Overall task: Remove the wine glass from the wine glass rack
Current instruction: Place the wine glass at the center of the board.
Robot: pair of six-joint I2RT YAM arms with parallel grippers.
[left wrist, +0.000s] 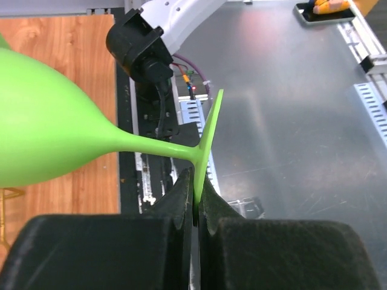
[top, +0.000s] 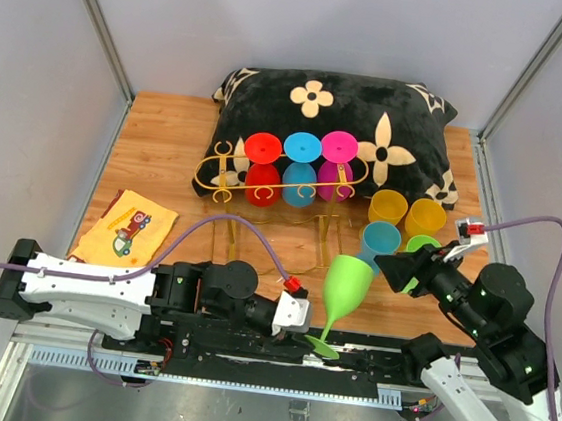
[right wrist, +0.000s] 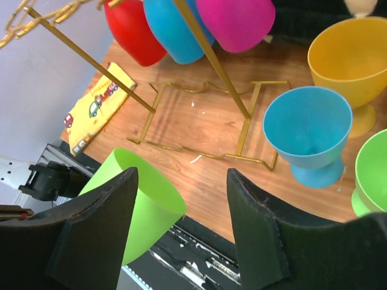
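Note:
The gold wire wine glass rack point(top: 226, 177) stands in front of a black pillow. A red point(top: 262, 168), a blue point(top: 301, 167) and a magenta glass point(top: 336, 166) hang from it upside down. My left gripper point(top: 310, 336) is shut on the rim of the foot point(left wrist: 208, 139) of a green wine glass point(top: 348, 288), held tilted over the table's near edge, clear of the rack. Its bowl point(left wrist: 42, 133) fills the left of the left wrist view. My right gripper point(top: 395, 271) is open and empty, just right of the green bowl point(right wrist: 145, 205); the rack's base point(right wrist: 205, 154) lies beyond.
Two yellow cups point(top: 407, 212), a blue cup point(top: 378, 243) and a green cup point(top: 420, 247) stand on the wood at the right. A yellow printed cloth point(top: 126, 226) lies at the left. The black flowered pillow point(top: 372, 110) sits at the back.

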